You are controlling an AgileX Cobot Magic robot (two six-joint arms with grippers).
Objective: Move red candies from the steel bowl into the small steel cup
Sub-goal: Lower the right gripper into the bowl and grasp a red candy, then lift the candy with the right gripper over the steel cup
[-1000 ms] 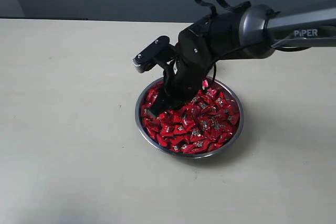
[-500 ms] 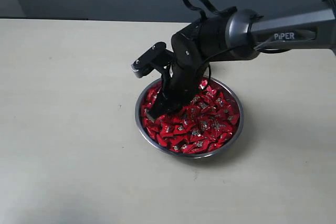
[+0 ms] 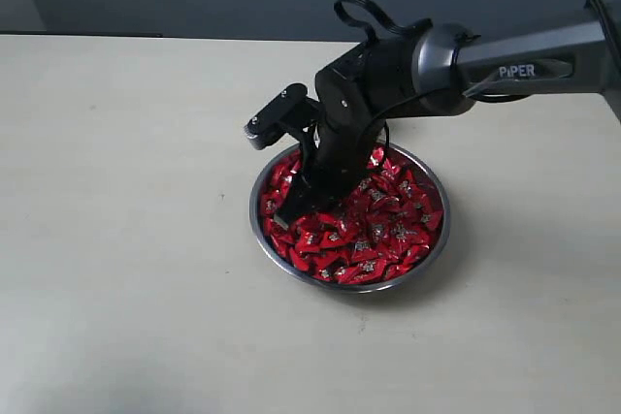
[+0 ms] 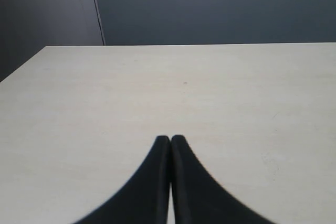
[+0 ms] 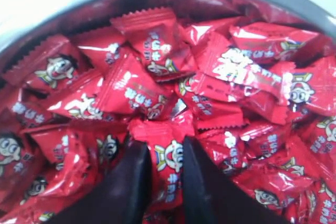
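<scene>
Jaws of the right gripper (image 5: 161,141) pinch one red candy (image 5: 167,166) lengthwise between them, at the left of the steel bowl (image 3: 364,288); left gripper (image 4: 170,140), pressed together, faces only table (image 4: 210,87).

The red candies (image 3: 388,225) are glossy foil, the steel bowl (image 3: 354,287) polished, the table (image 3: 126,239) matt.

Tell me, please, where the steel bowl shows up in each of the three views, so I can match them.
Exterior view: the steel bowl sits just right of centre on the table.
Left wrist view: not in it; only the table shows.
Right wrist view: its rim arcs beyond the candy pile.
Shared landmark: the red candies around the right gripper, in the exterior and right wrist views.
</scene>
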